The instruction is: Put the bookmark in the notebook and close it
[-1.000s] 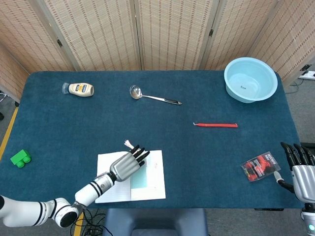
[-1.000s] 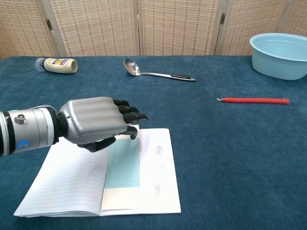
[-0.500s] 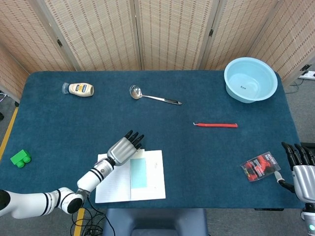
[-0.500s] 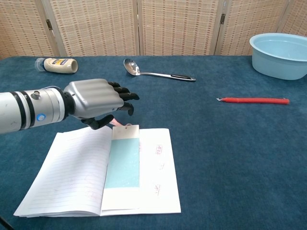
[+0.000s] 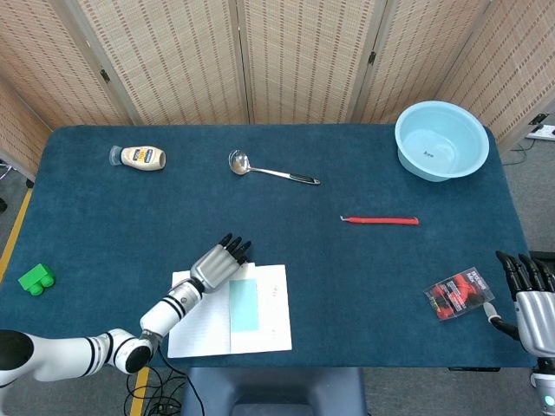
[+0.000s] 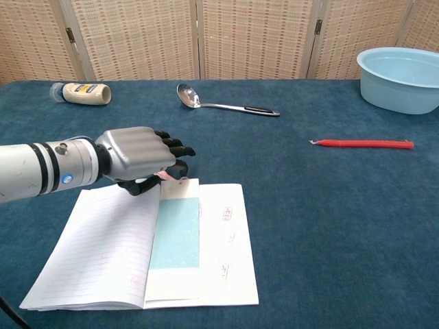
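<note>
An open white notebook [image 5: 273,322] [image 6: 96,247] lies at the table's near edge. A teal bookmark [image 5: 244,305] [image 6: 175,232] rests flat along its spine on the right page, its pinkish tassel [image 6: 166,176] poking past the top edge. My left hand [image 5: 217,263] [image 6: 140,159] hovers over the notebook's far left corner with the fingers loosely extended. The fingertips are beside the tassel and I see nothing held in them. My right hand [image 5: 525,295] stays at the table's right front corner, fingers apart and empty.
A mayonnaise bottle [image 5: 143,157] lies at the back left and a metal ladle [image 5: 270,172] at the back centre. A light blue basin [image 5: 441,139] stands back right. A red stick [image 5: 380,220], a black-red packet [image 5: 459,293] and a green block [image 5: 35,279] also lie on the cloth.
My left hand has drawn back off the page toward the notebook's far left corner, leaving the bookmark lying uncovered on the page. The right hand has not moved.
</note>
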Tool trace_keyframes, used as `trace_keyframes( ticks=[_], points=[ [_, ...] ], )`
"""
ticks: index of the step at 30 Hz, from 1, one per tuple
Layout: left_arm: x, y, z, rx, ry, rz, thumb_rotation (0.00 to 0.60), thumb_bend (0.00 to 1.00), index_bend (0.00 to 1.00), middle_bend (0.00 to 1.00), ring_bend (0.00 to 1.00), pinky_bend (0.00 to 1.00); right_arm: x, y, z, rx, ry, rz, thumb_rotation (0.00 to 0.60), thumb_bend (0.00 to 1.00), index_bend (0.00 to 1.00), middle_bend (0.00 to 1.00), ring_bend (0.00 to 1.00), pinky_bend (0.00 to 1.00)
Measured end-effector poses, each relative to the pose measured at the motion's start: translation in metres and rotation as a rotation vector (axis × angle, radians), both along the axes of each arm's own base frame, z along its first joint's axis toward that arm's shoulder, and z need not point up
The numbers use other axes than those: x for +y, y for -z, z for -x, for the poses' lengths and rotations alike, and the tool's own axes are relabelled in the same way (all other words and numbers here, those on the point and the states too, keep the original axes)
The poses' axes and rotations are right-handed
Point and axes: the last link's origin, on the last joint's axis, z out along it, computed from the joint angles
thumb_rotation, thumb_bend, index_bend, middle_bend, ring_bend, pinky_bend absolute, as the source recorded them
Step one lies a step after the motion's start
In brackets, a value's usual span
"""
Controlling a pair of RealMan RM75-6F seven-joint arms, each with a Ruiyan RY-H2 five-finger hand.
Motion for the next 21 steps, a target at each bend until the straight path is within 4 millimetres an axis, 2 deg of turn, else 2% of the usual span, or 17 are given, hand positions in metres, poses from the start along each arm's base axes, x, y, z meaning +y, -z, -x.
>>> trace_keyframes(
  ticks=[21],
  points=[
    [-0.0102, 0.0, -0.0015, 0.007, 0.002, 0.016, 0.599, 0.72, 0.22, 0.0, 0.0, 0.13, 0.0007, -0.0011, 0.0019, -0.002, 0.003, 0.003, 0.6, 0.21, 0.08, 0.14, 0.08, 0.11]
  ],
)
